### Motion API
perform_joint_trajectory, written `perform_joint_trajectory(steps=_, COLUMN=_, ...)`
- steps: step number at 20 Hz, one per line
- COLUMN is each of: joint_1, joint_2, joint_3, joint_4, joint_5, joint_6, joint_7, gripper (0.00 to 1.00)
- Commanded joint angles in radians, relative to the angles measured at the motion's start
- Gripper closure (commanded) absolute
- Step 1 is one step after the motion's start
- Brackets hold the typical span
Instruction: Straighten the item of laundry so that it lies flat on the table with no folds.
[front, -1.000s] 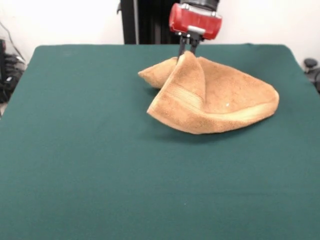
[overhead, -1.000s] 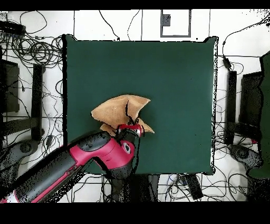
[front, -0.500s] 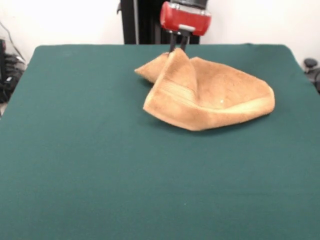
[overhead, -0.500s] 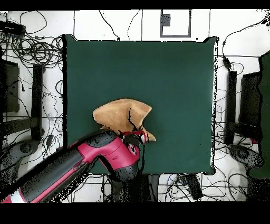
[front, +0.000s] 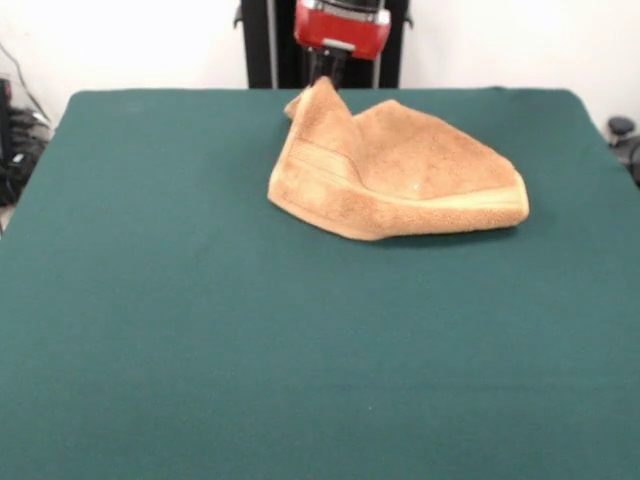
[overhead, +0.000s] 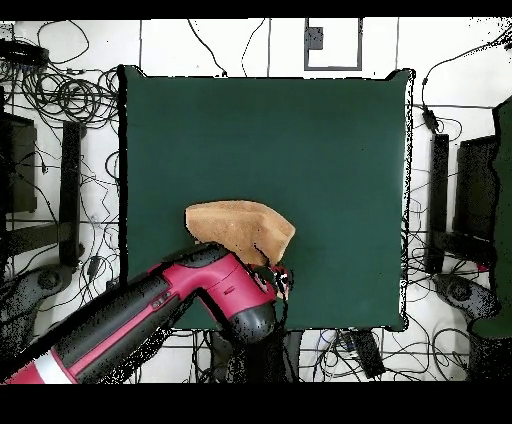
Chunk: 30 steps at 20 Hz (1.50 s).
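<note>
Front view, near side: bare green surface (front: 200, 350) stretches away from the claw, with nothing lying on it.
Towel: the orange-tan towel (front: 400, 180) lies just below and in front of the claw, doubled over itself, one flap raised to a peak under the claw and the rest spreading away to one side. A woven band shows on the raised flap.
Claw: the claw (front: 325, 72) sits at the peak of the raised flap, its tips meeting the cloth there. It looks pinched on that corner of the towel, with little or no gap showing, though the red wrist housing hides most of it.
Overhead check: the towel (overhead: 240, 228) lies close to the surface's (overhead: 330, 130) edge nearest the robot base, and the arm covers the claw itself.
Step in hand: judged from the lifted corner, the claw is drawing the folded flap back toward the robot to open the fold.
Next move: the corner probably needs carrying further off the layer beneath, then lowering and releasing so the cloth settles flat.
</note>
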Motion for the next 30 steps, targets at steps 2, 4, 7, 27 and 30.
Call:
perform_joint_trajectory(steps=2, joint_1=0.01, joint_2=-0.019, joint_3=0.222, joint_4=-0.127, joint_5=0.005, joint_6=0.05, joint_7=0.226, gripper=1.0)
perform_joint_trajectory(steps=4, joint_1=0.007, joint_2=-0.02, joint_3=0.228, joint_4=-0.13, joint_5=-0.006, joint_6=0.049, joint_7=0.239, gripper=1.0)
perform_joint_trajectory(steps=7, joint_1=0.008, joint_2=-0.019, joint_3=0.233, joint_4=-0.132, joint_5=-0.023, joint_6=0.051, joint_7=0.264, gripper=1.0)
perform_joint_trajectory(steps=27, joint_1=-0.057, joint_2=-0.008, joint_3=0.183, joint_4=-0.074, joint_5=0.518, joint_6=0.303, joint_7=-0.519, gripper=1.0)
perform_joint_trajectory(steps=30, joint_1=-0.062, joint_2=0.036, joint_3=0.139, joint_4=-0.067, joint_5=0.638, joint_6=0.256, joint_7=-0.608, gripper=1.0)
